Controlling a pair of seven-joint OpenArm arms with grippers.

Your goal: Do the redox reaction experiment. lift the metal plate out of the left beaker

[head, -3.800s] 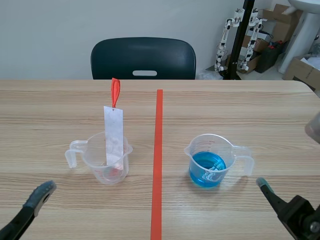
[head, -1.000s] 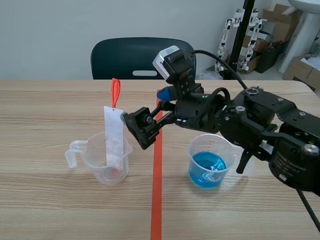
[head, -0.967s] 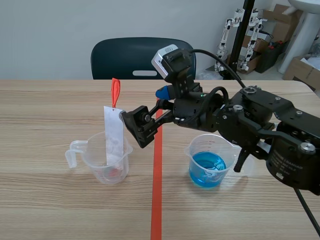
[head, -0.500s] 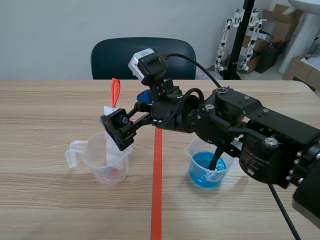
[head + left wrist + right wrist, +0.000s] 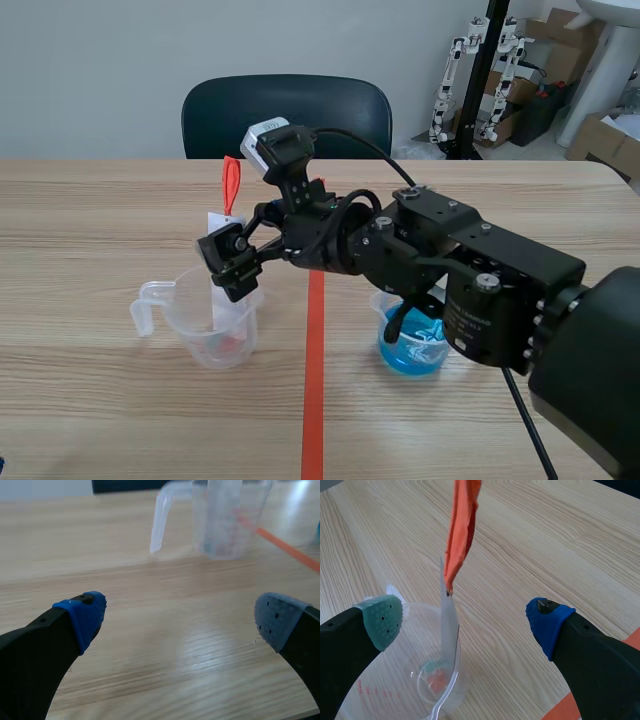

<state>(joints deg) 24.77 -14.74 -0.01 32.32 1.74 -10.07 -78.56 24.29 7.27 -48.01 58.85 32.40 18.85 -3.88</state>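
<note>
1. Left gripper (image 5: pixel 185 625): fingers spread, holding nothing, short of the left beaker (image 5: pixel 225 535).
2. Metal plate (image 5: pixel 449 630) stands tilted inside that beaker, orange tag (image 5: pixel 462 525) at its top.
3. Right gripper (image 5: pixel 466 619): fingers spread either side of the plate, not touching it.

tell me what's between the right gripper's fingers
In the right wrist view, the metal plate with its orange tab stands between the fingers of the open right gripper, ungripped, its foot in the left beaker.
</note>
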